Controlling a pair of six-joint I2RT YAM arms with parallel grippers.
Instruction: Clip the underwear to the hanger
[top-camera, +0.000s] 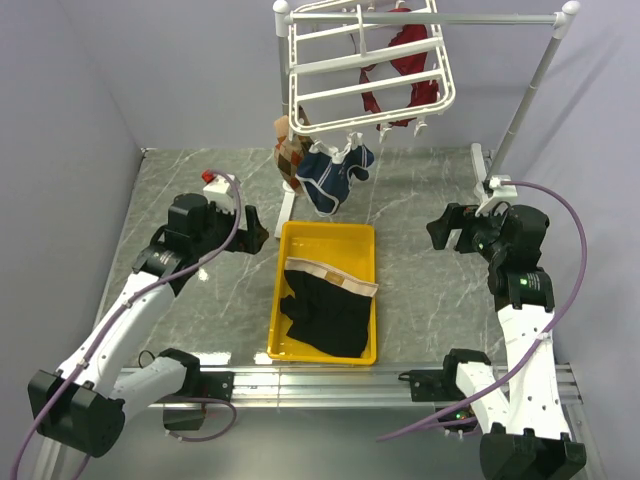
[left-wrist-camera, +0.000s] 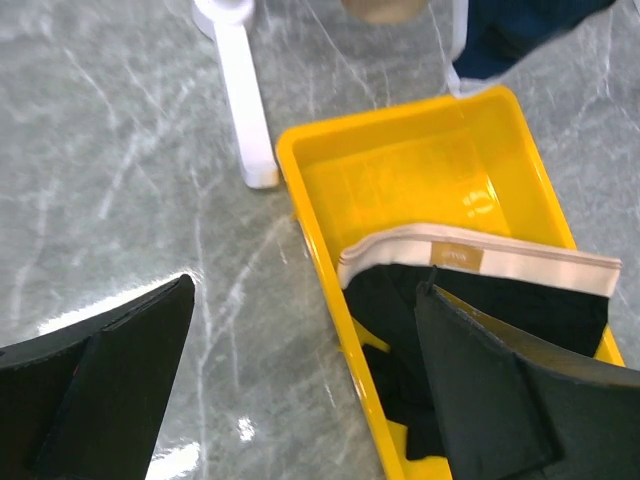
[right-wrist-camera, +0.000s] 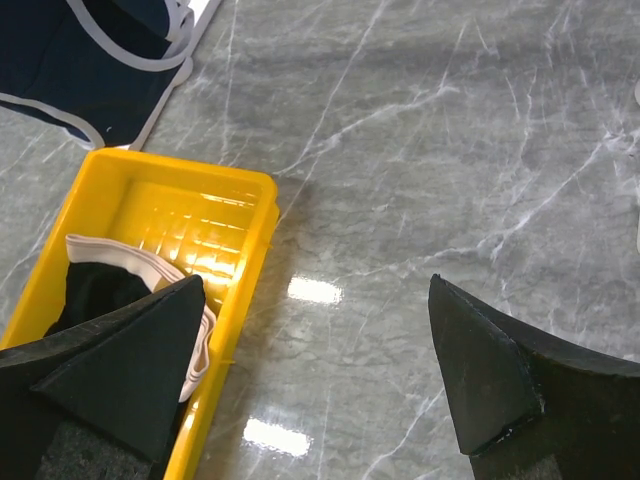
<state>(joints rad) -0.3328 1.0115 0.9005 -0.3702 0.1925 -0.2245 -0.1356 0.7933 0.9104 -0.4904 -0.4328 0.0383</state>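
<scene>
The black underwear (top-camera: 325, 312) with a beige waistband lies in the yellow tray (top-camera: 330, 235). It also shows in the left wrist view (left-wrist-camera: 480, 300) and the right wrist view (right-wrist-camera: 95, 290). The white hanger (top-camera: 370, 65) of parallel bars tilts above the far side of the table, with small clips (top-camera: 345, 135) dangling from its near edge. My left gripper (top-camera: 255, 225) is open and empty, above the table left of the tray. My right gripper (top-camera: 440, 228) is open and empty, above the table right of the tray.
A navy pair with white trim (top-camera: 330, 175) and a checked cloth (top-camera: 290, 150) hang from the hanger's near clips. A red garment (top-camera: 405, 70) hangs behind it. The white pole stand (top-camera: 530, 90) rises at the right, and its foot (left-wrist-camera: 245, 110) lies right of the tray.
</scene>
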